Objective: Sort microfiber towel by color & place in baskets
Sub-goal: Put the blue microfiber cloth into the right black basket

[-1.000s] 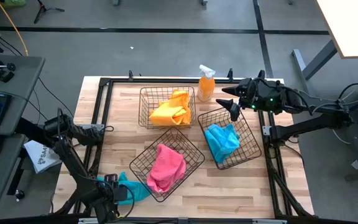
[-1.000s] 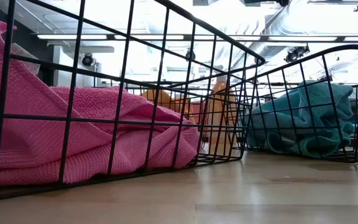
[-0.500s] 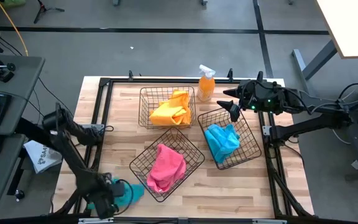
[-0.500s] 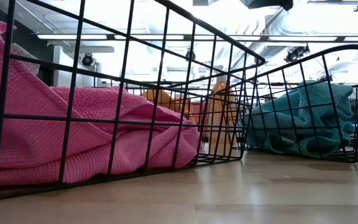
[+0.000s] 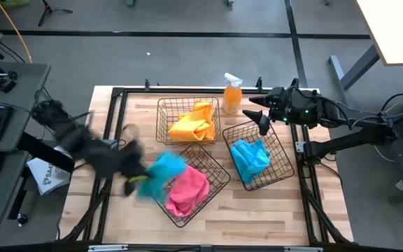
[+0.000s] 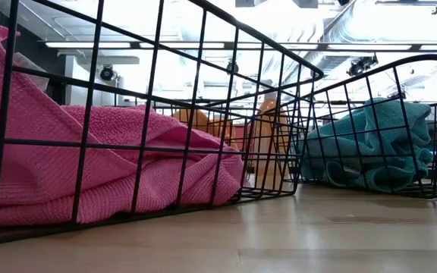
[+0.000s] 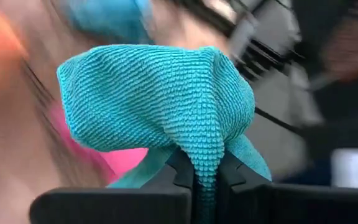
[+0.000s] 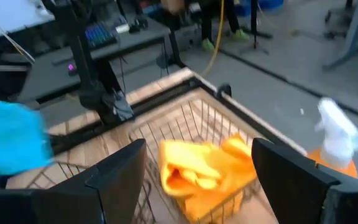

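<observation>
Nearest the front edge of the pale wooden worktop [image 5: 257,210], a dark wire grid basket [image 5: 217,183] sits turned corner-on and holds a crumpled pink microfiber towel [image 5: 187,187]. At this basket's left corner the left gripper [image 5: 133,183], motion-blurred in the high view, carries a teal-blue microfiber towel [image 5: 161,172] high above the rim. In the left wrist view the same teal-blue cloth [image 7: 160,106] drapes over the closed fingertips [image 7: 182,168], pinched between them.

To the right, a second wire basket [image 5: 280,148] holds another teal-blue towel [image 5: 249,159]. Farther back, a third wire basket [image 5: 161,119] contains a folded yellow-orange towel [image 5: 193,123], and just beside it stands an orange spray bottle with a white trigger [image 5: 231,94].

The right gripper [image 5: 263,120] hovers over the far corner of the right basket, its fingers [image 8: 120,174] spread wide with nothing between them.

Off the worktop's left edge lies a white sheet [image 5: 44,175] with dark lettering beginning "SA"; the rest is unreadable.
</observation>
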Robot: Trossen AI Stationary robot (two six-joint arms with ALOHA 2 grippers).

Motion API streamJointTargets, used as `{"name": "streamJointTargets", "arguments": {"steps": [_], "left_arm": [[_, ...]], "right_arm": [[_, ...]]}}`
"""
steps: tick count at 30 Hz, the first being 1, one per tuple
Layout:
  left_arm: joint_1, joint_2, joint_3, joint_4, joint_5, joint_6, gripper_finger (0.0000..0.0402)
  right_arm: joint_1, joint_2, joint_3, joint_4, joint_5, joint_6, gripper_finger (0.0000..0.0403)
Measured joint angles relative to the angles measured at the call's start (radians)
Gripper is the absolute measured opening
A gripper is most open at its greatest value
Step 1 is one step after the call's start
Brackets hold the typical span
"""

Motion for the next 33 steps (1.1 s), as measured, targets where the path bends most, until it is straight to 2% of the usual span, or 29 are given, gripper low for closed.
{"name": "streamJointTargets", "arguments": {"steps": [3, 6, 9, 11, 14, 22, 27, 33], "left_arm": [[0.221, 0.063, 0.007, 0.123, 0.013, 0.341, 0.0001], [0.392, 0.164, 0.001, 0.343, 0.109, 0.631, 0.0001], [0.501, 0.289, 0.001, 0.631, 0.195, 0.814, 0.0001], [0.547, 0.372, 0.001, 0.821, 0.255, 0.878, 0.0001], [0.597, 0.48, 0.001, 1.053, 0.312, 0.909, 0.0001], [0.655, 0.733, 0.001, 1.507, 0.292, 0.909, 0.0012], [0.659, 0.814, 0.01, 1.521, 0.278, 0.839, 0.0051], [0.654, 0.811, 0.014, 1.41, 0.278, 0.82, 0.0133]], "right_arm": [[0.0, 0.0, 0.0, 0.075, 0.0, -0.032, 0.0288], [0.0, -0.002, 0.0, 0.172, -0.004, -0.058, 0.0288], [0.0, -0.012, 0.0, 0.273, -0.016, -0.088, 0.0288], [0.0, -0.026, 0.0, 0.34, -0.017, -0.104, 0.0288], [0.0, -0.056, 0.0, 0.394, -0.019, -0.123, 0.0288], [0.0, -0.128, 0.0, 0.396, -0.02, -0.127, 0.0288], [0.001, -0.134, 0.0, 0.381, -0.02, -0.117, 0.0288], [0.001, -0.13, 0.0, 0.31, -0.02, -0.093, 0.0288]]}}
